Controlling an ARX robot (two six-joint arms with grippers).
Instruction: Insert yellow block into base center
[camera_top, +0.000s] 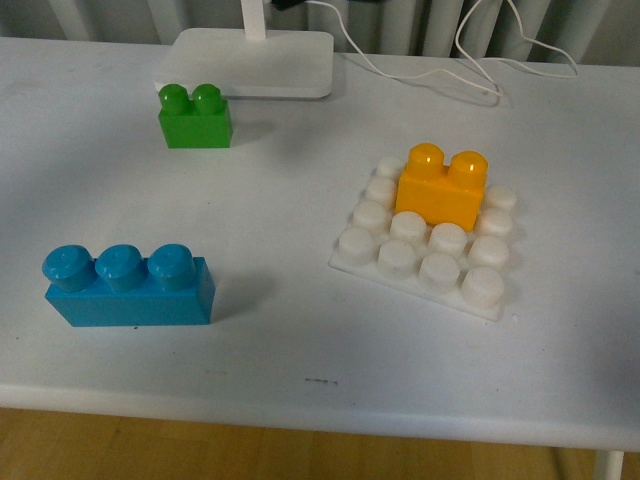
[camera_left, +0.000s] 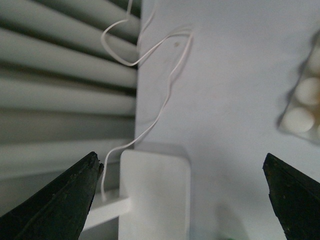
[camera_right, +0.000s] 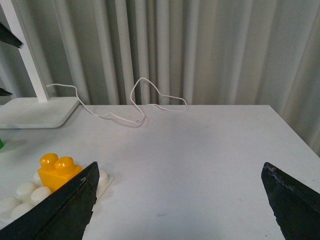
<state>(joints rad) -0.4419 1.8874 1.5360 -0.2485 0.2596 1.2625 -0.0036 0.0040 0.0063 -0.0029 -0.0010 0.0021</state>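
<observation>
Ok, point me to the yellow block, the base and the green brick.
yellow block (camera_top: 440, 200), front view, its front face.
base (camera_top: 420, 283), front view, its near rim.
green brick (camera_top: 196, 128), front view, its front face.

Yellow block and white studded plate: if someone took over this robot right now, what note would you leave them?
Left gripper: open, empty, hanging above the lamp foot.
Right gripper: open, empty, over bare table.
Yellow block: standing upright on the base, about the middle of its far rows.
Done: the block looks placed and released.
Left: check it is pressed fully down; the pictures cannot confirm that.
</observation>
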